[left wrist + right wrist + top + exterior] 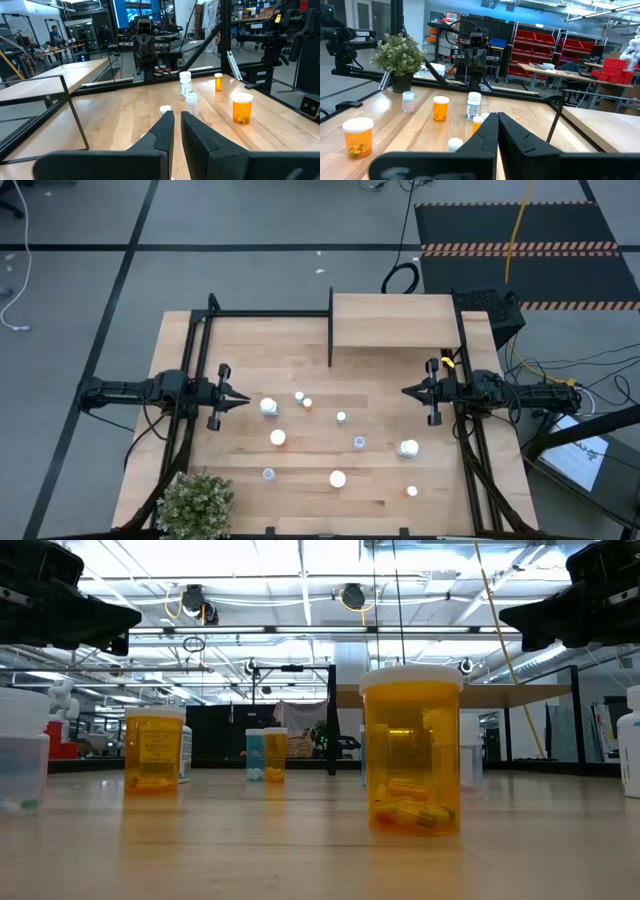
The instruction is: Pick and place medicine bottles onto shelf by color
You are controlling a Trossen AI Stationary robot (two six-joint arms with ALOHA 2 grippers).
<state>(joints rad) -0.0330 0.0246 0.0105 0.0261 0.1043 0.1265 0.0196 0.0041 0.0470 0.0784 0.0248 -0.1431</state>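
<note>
table (pixel 240 370): light wood. shelf (pixel 390 320): raised at the far edge, bare. left gripper (pixel 243 397) and right gripper (pixel 407 391): poised at opposite sides above the table, jaws closed, holding nothing. bottles (pixel 338 478): about ten, scattered upright on the table between the arms, orange or pale blue with white caps. expect them light, rigid, smooth and easily tipped; grasp each across the body, just under the cap.

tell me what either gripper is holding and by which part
Nothing is held. The left gripper and right gripper are both shut and empty above the table; the bottles stand untouched.
</note>
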